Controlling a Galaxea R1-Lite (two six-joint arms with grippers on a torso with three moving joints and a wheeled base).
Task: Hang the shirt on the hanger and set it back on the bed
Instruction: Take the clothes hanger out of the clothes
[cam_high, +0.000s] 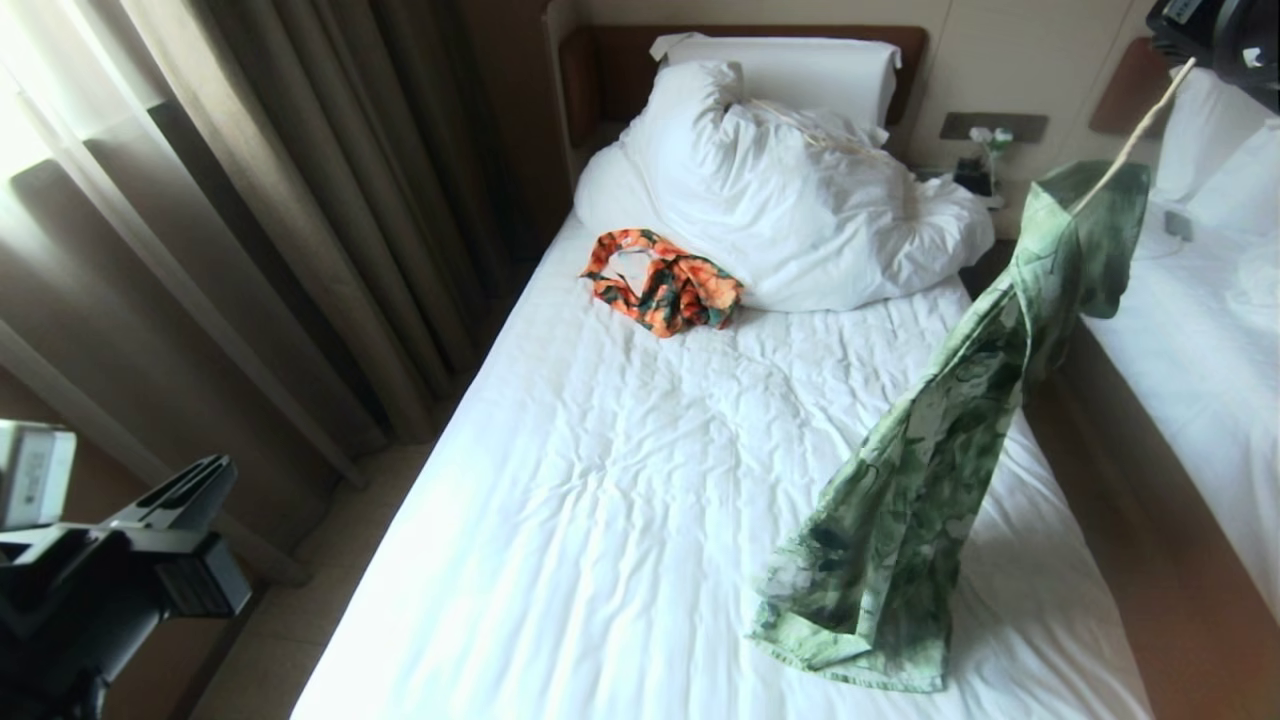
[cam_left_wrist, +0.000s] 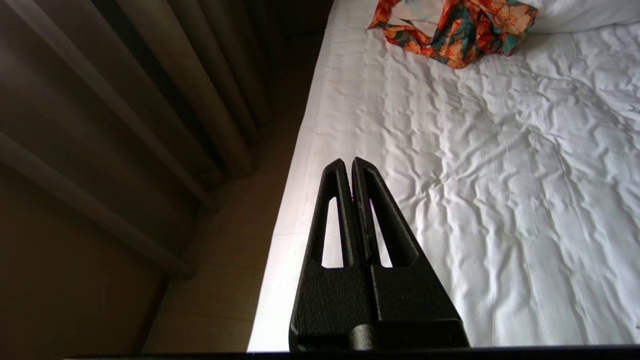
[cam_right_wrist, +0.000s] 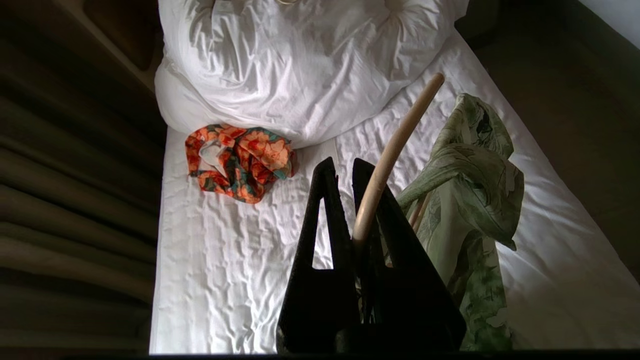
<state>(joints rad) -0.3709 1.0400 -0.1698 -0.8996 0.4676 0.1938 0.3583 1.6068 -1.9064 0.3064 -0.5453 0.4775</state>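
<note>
Right end effector (cam_right_wrist: 350, 167) pinches the hanger (cam_right_wrist: 387, 155), held high over the bed's (cam_high: 600, 520) right edge. The shirt (cam_high: 930, 480) drapes from one hanger arm, hem touching the sheet. Left end effector (cam_left_wrist: 348, 166), pressed together, holds nothing beside the left edge. Risk: the lopsided shirt could slide off if the hanger tilts.

No legible text, label, brand, number or sign anywhere in the three views.
</note>
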